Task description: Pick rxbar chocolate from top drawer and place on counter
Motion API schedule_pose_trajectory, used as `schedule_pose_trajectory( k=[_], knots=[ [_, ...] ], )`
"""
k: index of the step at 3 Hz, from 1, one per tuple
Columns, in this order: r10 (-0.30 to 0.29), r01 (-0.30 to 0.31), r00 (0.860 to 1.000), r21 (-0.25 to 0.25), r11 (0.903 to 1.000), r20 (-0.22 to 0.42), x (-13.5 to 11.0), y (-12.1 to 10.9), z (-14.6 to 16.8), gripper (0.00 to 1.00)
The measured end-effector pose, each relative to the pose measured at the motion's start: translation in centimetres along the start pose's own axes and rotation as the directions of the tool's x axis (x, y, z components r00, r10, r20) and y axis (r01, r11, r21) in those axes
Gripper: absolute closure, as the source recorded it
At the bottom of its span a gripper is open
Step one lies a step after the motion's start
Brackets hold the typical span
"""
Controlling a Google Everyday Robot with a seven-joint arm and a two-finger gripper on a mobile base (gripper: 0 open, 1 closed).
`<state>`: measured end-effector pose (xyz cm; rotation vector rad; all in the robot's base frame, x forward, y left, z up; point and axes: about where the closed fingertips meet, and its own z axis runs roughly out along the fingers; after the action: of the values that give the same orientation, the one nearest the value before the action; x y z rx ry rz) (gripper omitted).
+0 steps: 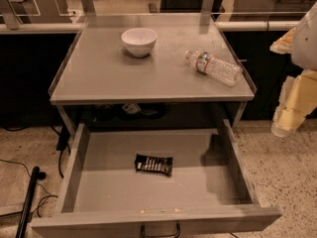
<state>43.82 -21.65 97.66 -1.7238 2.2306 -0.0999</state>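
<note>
The rxbar chocolate lies mid top drawer, long axis left-right. The gripper hangs beyond the counter's right edge, partly cropped; it is open.

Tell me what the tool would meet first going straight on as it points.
The tool, at the right edge beside the counter, points down and slightly left. It would probably meet the floor right of the drawer first; depth is unclear, so possibly the drawer's right wall.
</note>
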Motion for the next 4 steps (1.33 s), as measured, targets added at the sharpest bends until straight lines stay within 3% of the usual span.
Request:
schedule_pose_trajectory(
  k=[1, 2, 4],
  knots=[
    [0.0, 0.0, 1.0, 0.0, 1.0, 0.0, 0.0, 0.0, 0.0, 0.0],
    [-0.007, 0.008, 0.999, -0.019, 0.9998, 0.052, -1.6, 0.3, 1.5, 0.0],
    [-0.047, 0.065, 0.973, -0.073, 0.9953, 0.224, -5.7, 4.5, 5.5, 0.0]
  ],
)
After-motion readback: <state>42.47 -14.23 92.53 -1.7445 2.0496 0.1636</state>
